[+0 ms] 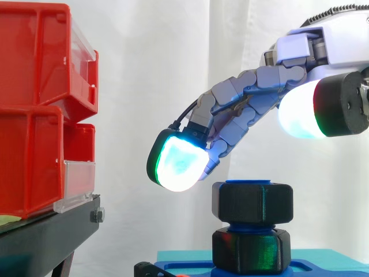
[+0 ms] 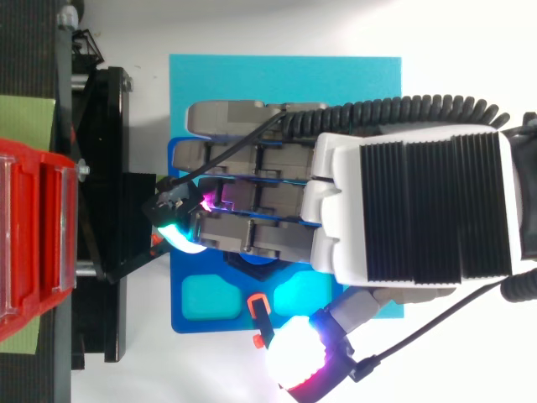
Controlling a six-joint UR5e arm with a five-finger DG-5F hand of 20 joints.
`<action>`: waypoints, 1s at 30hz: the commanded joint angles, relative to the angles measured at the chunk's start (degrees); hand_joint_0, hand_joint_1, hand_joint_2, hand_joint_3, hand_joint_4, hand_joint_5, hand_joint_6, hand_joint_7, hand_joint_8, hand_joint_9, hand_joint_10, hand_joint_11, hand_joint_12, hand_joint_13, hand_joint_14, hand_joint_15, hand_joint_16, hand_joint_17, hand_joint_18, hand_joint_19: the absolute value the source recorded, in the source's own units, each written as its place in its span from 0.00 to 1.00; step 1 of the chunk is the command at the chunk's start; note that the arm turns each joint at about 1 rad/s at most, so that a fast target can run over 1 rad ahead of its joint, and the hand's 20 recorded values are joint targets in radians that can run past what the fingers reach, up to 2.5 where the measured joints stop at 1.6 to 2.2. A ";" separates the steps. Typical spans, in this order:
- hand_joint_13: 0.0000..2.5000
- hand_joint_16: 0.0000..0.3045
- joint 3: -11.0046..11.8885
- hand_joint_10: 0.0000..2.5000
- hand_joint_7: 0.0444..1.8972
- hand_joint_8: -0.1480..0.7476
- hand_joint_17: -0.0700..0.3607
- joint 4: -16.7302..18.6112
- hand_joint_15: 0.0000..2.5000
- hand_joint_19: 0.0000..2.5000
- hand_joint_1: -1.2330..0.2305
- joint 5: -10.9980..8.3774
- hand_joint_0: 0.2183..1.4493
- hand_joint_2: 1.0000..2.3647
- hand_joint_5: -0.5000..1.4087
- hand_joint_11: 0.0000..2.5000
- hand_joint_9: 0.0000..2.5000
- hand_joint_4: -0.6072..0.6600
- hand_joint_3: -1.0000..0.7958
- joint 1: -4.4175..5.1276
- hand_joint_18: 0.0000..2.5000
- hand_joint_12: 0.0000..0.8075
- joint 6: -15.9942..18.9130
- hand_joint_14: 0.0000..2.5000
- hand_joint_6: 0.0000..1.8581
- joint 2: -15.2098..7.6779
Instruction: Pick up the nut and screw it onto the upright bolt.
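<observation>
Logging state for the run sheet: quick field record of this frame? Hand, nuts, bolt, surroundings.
hand: over the bolt, coming in from the right of the side view
fingers: relaxed, holding nothing, just above the upper nut
upper nut: black, at the top of the blue bolt
lower nut: black, beneath it, small gap between
base: blue, on teal plate
red bins: left, on black stand
</observation>
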State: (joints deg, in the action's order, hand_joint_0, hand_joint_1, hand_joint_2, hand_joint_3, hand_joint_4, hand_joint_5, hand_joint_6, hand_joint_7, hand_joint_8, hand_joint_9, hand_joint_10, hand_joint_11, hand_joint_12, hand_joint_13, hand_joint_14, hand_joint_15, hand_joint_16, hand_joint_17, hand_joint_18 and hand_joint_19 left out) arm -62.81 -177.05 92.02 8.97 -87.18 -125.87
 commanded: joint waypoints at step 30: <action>0.30 0.07 -1.44 0.00 0.75 0.48 0.27 0.13 0.00 0.00 0.65 0.35 0.23 0.00 0.25 0.00 0.33 0.62 0.28 -0.97 0.14 0.28 0.00 0.00 0.31 0.01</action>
State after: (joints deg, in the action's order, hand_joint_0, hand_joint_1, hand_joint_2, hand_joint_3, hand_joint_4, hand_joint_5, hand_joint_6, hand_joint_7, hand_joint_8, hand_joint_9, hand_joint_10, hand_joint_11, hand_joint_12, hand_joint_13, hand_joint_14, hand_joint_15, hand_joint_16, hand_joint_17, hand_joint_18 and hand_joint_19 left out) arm -64.25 -176.91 92.37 8.15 -87.16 -125.86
